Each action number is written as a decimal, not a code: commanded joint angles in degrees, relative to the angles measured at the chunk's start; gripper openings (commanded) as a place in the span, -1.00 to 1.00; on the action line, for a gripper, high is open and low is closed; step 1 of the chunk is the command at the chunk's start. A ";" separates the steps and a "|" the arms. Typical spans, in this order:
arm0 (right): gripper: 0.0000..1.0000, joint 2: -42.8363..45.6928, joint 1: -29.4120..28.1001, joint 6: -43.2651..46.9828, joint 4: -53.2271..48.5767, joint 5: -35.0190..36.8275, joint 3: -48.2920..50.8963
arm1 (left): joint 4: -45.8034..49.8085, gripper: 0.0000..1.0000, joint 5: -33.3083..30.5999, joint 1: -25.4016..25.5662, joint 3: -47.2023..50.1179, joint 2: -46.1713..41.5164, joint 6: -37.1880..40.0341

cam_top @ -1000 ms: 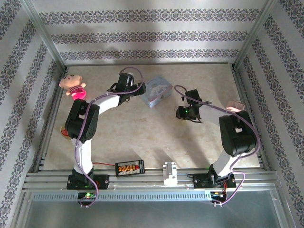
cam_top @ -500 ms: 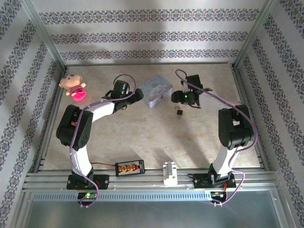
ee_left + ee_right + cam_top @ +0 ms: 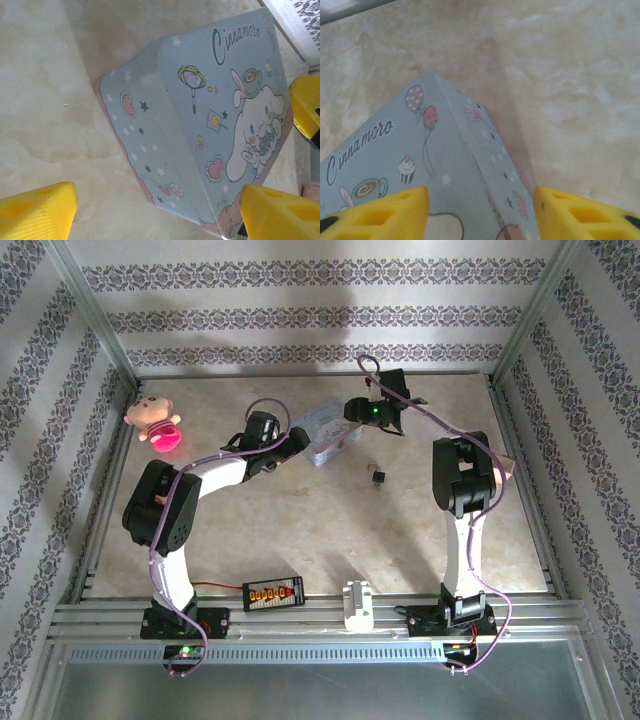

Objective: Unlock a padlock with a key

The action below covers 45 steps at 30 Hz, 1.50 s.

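You have 1 padlock point(image 3: 378, 476), small and dark, lying on the marbled table point(image 3: 300, 530). It sits just in front of the 1 pale blue Cinnamoroll tin point(image 3: 328, 432) and apart from both claws.

Your 2 grippers are both at the tin: the left gripper point(image 3: 293, 444) at its left end, the right gripper point(image 3: 353, 412) at its far right corner. In the left wrist view, the 2 yellow fingers point(image 3: 37, 212) stand wide apart, holding nothing, with the tin between them. In the right wrist view, the 2 fingers point(image 3: 587, 215) are also spread, with a tin corner between them.

1 pink plush doll point(image 3: 153, 421) lies at the far left. 1 black box point(image 3: 272, 593) with an orange strip and 1 white block point(image 3: 357, 604) sit on the near rail.
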<state>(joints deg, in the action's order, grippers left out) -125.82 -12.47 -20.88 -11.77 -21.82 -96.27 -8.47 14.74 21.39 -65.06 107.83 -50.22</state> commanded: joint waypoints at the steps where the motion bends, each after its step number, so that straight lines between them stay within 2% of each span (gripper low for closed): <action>1: 0.01 -0.50 -0.18 -0.73 -0.26 -3.31 -1.38 | -2.00 0.64 -0.92 0.47 -2.69 2.45 -0.19; 6: -0.38 4.16 -1.57 -1.33 1.44 -3.24 5.02 | -1.20 0.44 -1.73 0.55 -5.05 4.81 1.73; 7: -0.40 5.57 -1.83 -1.63 1.89 -2.96 6.78 | -1.17 0.41 -1.78 0.46 -5.24 5.09 2.05; 9: -0.41 8.04 -2.49 -2.02 2.68 -2.42 10.11 | -1.19 0.36 -1.91 0.46 -5.34 5.28 2.63; 10: -0.41 9.28 -2.92 -2.27 2.89 -1.90 11.79 | -1.20 0.26 -1.91 0.49 -5.30 5.33 2.86; 13: -0.41 12.36 -4.42 -3.28 4.11 -0.76 15.93 | -1.20 0.16 -1.69 0.52 -5.01 5.37 3.19; 14: -0.41 13.21 -5.11 -3.56 4.42 -0.36 17.20 | -1.33 0.07 -1.45 0.51 -4.72 5.30 3.19; 20: -0.37 16.93 -8.07 -6.41 5.43 3.88 22.64 | -1.42 0.04 -2.26 0.47 -1.40 3.14 2.93; 23: -0.21 19.91 -7.97 -7.15 5.29 7.32 25.22 | -0.67 0.17 -3.77 0.46 0.35 0.90 3.32; 26: -0.02 24.13 -6.73 -7.20 4.68 9.91 27.74 | 0.81 0.60 -5.96 0.34 2.05 -2.45 4.02; 28: 0.08 27.85 -5.48 -7.02 4.36 10.96 30.13 | 1.72 0.78 -8.09 0.19 3.75 -5.63 4.78; 29: 0.15 30.12 -4.76 -6.82 4.17 11.57 31.60 | 2.18 0.96 -9.38 0.12 4.71 -7.75 5.38; 34: 0.38 42.63 -1.01 -5.18 2.66 13.97 40.06 | 5.91 0.99 -18.36 -0.71 10.26 -19.34 10.81; 35: 0.86 45.49 -0.20 -4.48 2.21 14.26 42.03 | 6.63 0.99 -21.00 -0.84 11.89 -22.25 12.99; 36: 0.96 47.98 0.43 -3.74 1.68 14.68 43.73 | 7.03 0.99 -23.35 -0.87 13.40 -24.86 14.97; 39: 0.96 56.65 2.08 -0.89 -0.01 17.25 49.05 | 6.44 0.99 -31.45 -1.08 19.55 -33.73 21.42; 42: 0.96 65.06 2.79 2.49 -0.07 21.93 54.52 | 2.97 0.99 -36.85 -1.03 26.85 -42.65 28.99; 45: 0.96 72.32 3.23 5.79 1.00 27.78 59.59 | -6.82 0.99 -41.41 -1.14 36.11 -50.02 37.51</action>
<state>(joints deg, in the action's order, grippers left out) -57.34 -9.85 -19.77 -10.37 -1.37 -40.07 -8.32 -18.20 20.88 -34.57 61.28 -24.38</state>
